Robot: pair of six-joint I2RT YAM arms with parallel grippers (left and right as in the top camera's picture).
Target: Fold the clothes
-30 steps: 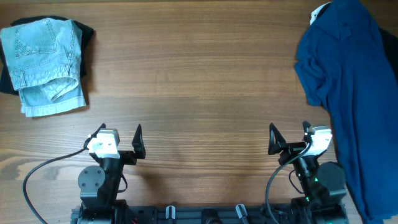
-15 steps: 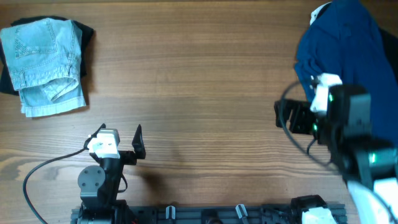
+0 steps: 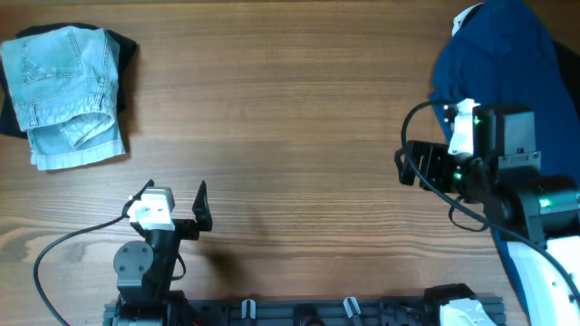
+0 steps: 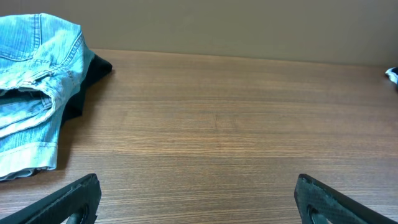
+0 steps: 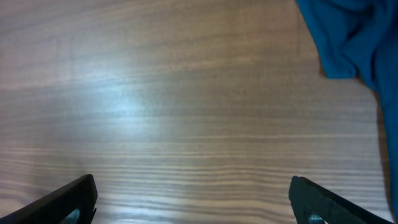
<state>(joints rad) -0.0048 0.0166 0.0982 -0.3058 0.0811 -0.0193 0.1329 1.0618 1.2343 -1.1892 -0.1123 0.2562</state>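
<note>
A large dark blue shirt [image 3: 517,72] lies crumpled along the table's right edge. Its lower hem shows at the top right of the right wrist view [image 5: 351,34]. A white piece [image 3: 467,15] peeks out at its top. Folded pale blue denim [image 3: 68,91] lies on a black piece [image 3: 128,52] at the far left, and both show in the left wrist view [image 4: 31,93] [image 4: 87,78]. My left gripper [image 3: 176,192] [image 4: 198,193] is open and empty over bare wood. My right gripper [image 3: 404,167] [image 5: 193,190] is open and empty, raised just left of the shirt.
The wooden table [image 3: 290,109] spans the view. The arm bases stand along the front edge [image 3: 299,312]. A cable [image 3: 54,258] loops from the left arm.
My right arm has lifted off its rest spot at the front and swung toward the blue shirt's left edge. The left arm has not moved.
</note>
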